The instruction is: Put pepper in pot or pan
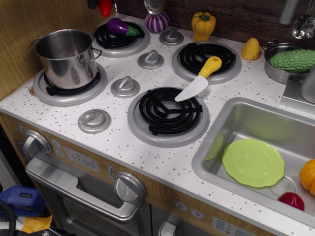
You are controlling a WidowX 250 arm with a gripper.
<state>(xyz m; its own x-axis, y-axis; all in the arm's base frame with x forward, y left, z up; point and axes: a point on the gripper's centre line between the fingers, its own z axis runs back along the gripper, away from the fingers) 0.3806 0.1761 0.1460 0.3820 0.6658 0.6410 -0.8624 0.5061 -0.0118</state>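
Observation:
The red chili pepper (105, 7) hangs in the air at the top edge of the view, above and behind the back-left burner. Only a dark sliver of my gripper (93, 4) shows beside it; the rest is out of frame, and it appears shut on the pepper. The tall shiny steel pot (64, 57) stands empty on the front-left burner, below and to the left of the pepper.
A purple eggplant (120, 26) lies on the back-left burner. A yellow-handled knife (199, 79) spans the two right burners. A yellow bell pepper (203, 24), corn (251, 49) and a pan with a green vegetable (290, 61) stand at the back. The sink (236, 123) holds a green plate (253, 162).

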